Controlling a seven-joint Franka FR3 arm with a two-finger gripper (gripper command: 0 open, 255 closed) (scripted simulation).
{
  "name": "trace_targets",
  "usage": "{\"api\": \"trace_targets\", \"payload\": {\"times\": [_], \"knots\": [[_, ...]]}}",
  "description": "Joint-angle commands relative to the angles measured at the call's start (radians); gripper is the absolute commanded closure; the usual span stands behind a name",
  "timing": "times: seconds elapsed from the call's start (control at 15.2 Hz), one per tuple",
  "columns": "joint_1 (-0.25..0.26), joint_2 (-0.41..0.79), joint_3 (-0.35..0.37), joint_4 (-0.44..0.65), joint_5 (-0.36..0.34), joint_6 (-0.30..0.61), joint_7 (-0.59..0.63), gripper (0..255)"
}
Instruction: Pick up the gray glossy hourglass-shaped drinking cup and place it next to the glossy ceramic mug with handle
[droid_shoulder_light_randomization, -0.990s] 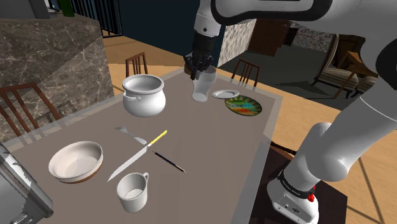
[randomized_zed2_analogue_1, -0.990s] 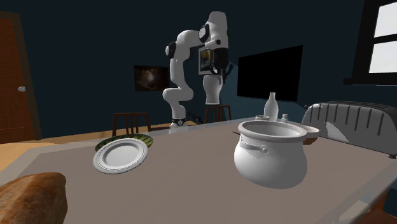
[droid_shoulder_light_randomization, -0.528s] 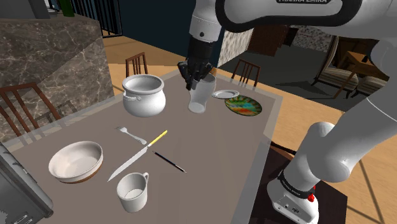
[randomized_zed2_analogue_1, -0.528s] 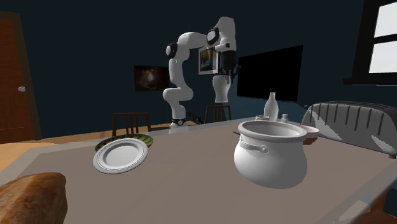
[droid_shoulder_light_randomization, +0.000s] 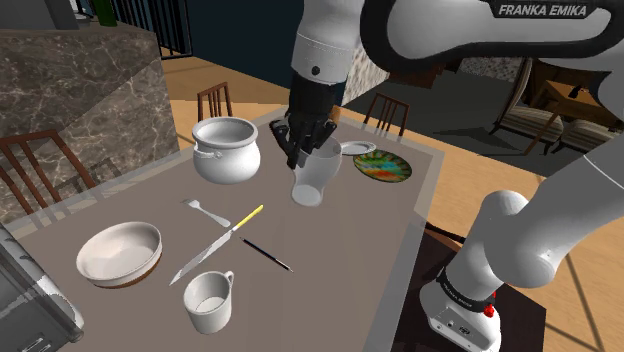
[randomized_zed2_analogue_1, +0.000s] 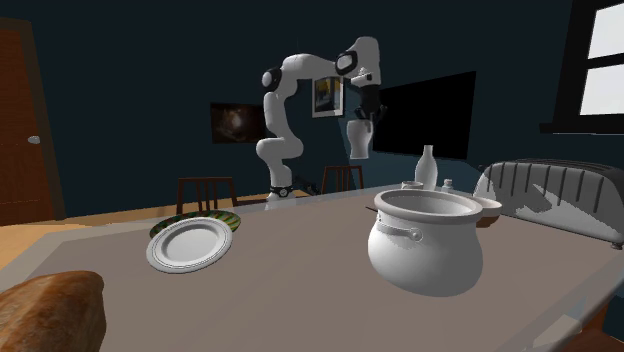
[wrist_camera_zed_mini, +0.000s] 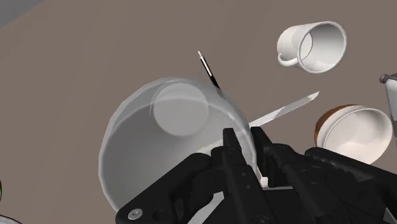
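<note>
- The drinking cup (droid_shoulder_light_randomization: 313, 177), grey, glossy and narrow at the waist, hangs in the air above the table (droid_shoulder_light_randomization: 340, 240) and touches nothing on it.
- In the shoulder view it is tilted, with its mouth toward the gripper and its base lower. It hangs over the far half of the table, between the pot and the two plates.
- The gripper (droid_shoulder_light_randomization: 303, 152) is closed on the cup's rim. In the wrist view one black finger is inside the mouth and the other outside, and the thin wall is pinched between them.
- The white arm (droid_shoulder_light_randomization: 420, 30) comes down to the cup from above. In the second exterior view the cup is well above the table.
- The mug (droid_shoulder_light_randomization: 210, 300), white and glossy with a handle, stands upright near the front edge of the table, well apart from the cup.
- Between the cup and the mug lie a knife (droid_shoulder_light_randomization: 218, 244) with a yellow handle and a thin black pen (droid_shoulder_light_randomization: 267, 255). The two are near each other.
- A small fork (droid_shoulder_light_randomization: 205, 211) lies just beside the knife, on the pot's side.
- A white bowl (droid_shoulder_light_randomization: 120, 252) with a brown outside stands at the shoulder view's left of the mug.
- The white pot (droid_shoulder_light_randomization: 227, 150) with side handles stands at the shoulder view's left of the cup.
- At the cup's other side are a small white plate (droid_shoulder_light_randomization: 355, 148) and, just beside it, a coloured plate (droid_shoulder_light_randomization: 382, 166), both near the table's far corner.
</note>
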Motion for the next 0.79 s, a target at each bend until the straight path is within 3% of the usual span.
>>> {"api": "trace_targets", "payload": {"times": [0.0, 0.73], "knots": [[0.017, -0.001, 0.033, 0.008, 0.005, -0.005, 0.051, 255], [0.101, 0.07, 0.232, 0.1, -0.006, -0.013, 0.34, 255]]}}
